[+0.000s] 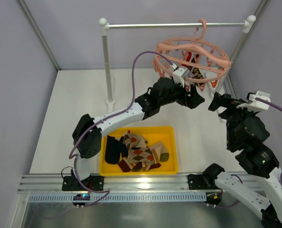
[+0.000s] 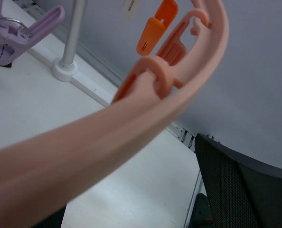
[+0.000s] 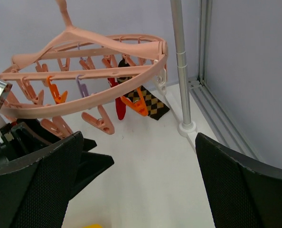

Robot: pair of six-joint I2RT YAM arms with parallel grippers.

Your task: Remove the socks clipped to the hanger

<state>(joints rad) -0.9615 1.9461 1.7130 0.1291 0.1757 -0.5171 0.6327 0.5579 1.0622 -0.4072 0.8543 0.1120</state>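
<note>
Socks (image 1: pixel 138 152) are seen heaped in a yellow bin (image 1: pixel 138 172) on the table (image 1: pixel 70 109) between the arm bases, with argyle, navy and striped ones among them. Two more are clipped to the hanger (image 1: pixel 191 46), which is hung by its hook from the rail (image 1: pixel 174 25) at the far right. These are an argyle sock (image 3: pixel 153 105) and a red sock (image 3: pixel 119 108), both dangling from clips below the ring. The left gripper (image 1: pixel 194 98) is raised just under the near side of the ring, and its jaws are spread fully with nothing held. In its wrist view the pink rim is seen crossing very close before the camera, though whether it is touched cannot be told. The right gripper (image 3: pixel 138 142) is held near the ring's right side, apart from it, with its jaws likewise spread wide and empty.
</note>
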